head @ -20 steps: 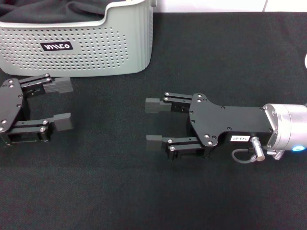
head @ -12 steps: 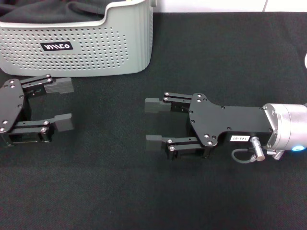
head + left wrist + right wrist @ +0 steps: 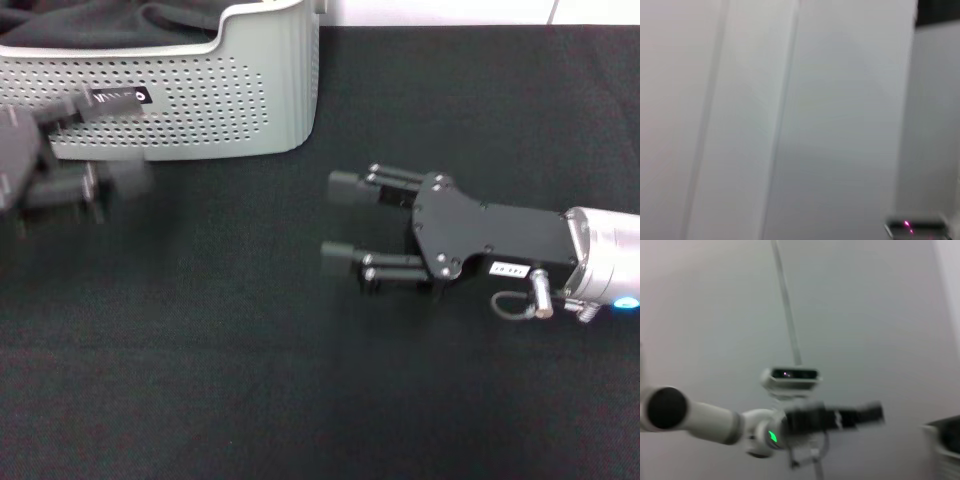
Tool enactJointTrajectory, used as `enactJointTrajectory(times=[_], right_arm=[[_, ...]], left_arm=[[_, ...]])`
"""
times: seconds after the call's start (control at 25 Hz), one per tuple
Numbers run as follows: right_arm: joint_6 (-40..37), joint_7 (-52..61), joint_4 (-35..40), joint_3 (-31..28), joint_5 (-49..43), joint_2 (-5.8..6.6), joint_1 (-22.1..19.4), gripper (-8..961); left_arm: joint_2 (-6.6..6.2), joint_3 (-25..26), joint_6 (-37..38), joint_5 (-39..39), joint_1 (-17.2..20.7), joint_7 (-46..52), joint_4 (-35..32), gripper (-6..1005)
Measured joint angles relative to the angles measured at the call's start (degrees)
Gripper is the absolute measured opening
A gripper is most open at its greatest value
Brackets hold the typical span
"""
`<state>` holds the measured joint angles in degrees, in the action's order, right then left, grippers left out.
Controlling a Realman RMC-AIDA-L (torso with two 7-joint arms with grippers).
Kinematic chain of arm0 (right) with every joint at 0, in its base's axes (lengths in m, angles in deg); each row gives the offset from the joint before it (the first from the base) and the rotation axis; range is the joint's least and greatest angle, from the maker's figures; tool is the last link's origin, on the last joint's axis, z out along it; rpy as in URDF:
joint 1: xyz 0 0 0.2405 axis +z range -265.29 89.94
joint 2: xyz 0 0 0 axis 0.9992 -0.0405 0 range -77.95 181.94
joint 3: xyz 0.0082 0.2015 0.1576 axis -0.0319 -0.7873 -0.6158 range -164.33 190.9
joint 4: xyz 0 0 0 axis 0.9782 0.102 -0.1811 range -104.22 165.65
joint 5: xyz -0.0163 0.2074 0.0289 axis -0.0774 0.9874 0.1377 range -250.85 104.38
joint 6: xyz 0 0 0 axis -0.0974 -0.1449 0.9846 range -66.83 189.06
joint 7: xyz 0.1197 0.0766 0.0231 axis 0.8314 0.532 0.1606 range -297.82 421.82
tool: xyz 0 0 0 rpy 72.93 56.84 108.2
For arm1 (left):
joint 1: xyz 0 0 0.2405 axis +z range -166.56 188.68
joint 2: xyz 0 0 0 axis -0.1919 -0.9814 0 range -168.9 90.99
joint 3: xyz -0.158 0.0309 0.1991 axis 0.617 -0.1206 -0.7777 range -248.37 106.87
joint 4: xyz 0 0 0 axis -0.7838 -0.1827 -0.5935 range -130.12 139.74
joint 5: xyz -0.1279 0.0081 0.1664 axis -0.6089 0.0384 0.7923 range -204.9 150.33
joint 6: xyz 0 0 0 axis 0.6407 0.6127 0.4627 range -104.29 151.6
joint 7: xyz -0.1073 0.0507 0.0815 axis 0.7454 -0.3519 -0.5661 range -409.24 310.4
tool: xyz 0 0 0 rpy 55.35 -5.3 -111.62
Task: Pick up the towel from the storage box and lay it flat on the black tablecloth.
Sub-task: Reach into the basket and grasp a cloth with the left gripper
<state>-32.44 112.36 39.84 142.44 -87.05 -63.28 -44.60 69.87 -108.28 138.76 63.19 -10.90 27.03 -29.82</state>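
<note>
The light grey storage box (image 3: 200,110) with rows of holes stands at the far left of the black tablecloth (image 3: 300,400). Only a dark charcoal cloth (image 3: 110,25) shows inside it; the towel is hidden. My left gripper (image 3: 118,140) is open and blurred by motion. It hangs just in front of the box's front wall, and its upper finger crosses the black label. To the right of the box my right gripper (image 3: 340,220) is open over the tablecloth, pointing left with nothing between its fingers.
A white surface (image 3: 440,12) borders the tablecloth's far edge. The left wrist view holds mostly pale wall panels (image 3: 790,120). In the right wrist view a camera and the blurred white arm (image 3: 715,422) it is mounted on show against a wall.
My left gripper has moved from the tablecloth up against the box's front wall and is blurred. My right gripper has shifted a little right and farther back, tilting slightly.
</note>
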Motion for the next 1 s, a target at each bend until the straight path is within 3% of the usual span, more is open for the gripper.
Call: enactJointTrajectory(times=[0.04, 0.16, 0.32, 0.36, 0.4, 0.52, 0.68, 1.0], right_arm=[[0.66, -0.46, -0.07, -0.91, -0.02, 0.08, -0.56, 762], [2.38, -1.83, -0.10, -3.36, -0.13, 0.39, -2.26, 762], [3.71, -3.17, -0.11, -5.46, -0.07, 0.58, -4.78, 762], [3.92, -3.32, -0.10, -5.89, 0.02, 0.58, -5.42, 762], [3.92, -3.32, -0.10, -5.89, 0.02, 0.58, -5.42, 762], [5.22, -3.67, -0.08, -7.13, 0.06, 0.43, -7.47, 761], [6.10, -4.35, -0.08, -7.81, 0.19, 0.23, -9.00, 761], [7.79, -5.44, 0.09, -8.77, 0.18, 0.02, -9.07, 760]], left_arm=[[0.54, 3.16, -0.23, -0.03, -1.47, 1.59, -0.43, 810], [1.54, 6.31, -1.81, -0.06, -4.35, 4.69, -3.20, 808], [5.66, 5.80, -11.46, 1.51, -6.72, 11.93, -17.88, 804], [5.66, 5.80, -11.46, 1.51, -6.72, 11.93, -17.88, 803], [8.51, 3.66, -17.99, 5.01, -7.22, 16.27, -28.98, 802], [10.88, -0.39, -26.91, 11.58, -7.20, 20.83, -41.00, 800], [11.04, -7.82, -36.71, 19.00, -6.46, 27.50, -47.93, 793], [10.98, -9.80, -40.21, 36.69, -6.92, 36.66, -53.00, 771]])
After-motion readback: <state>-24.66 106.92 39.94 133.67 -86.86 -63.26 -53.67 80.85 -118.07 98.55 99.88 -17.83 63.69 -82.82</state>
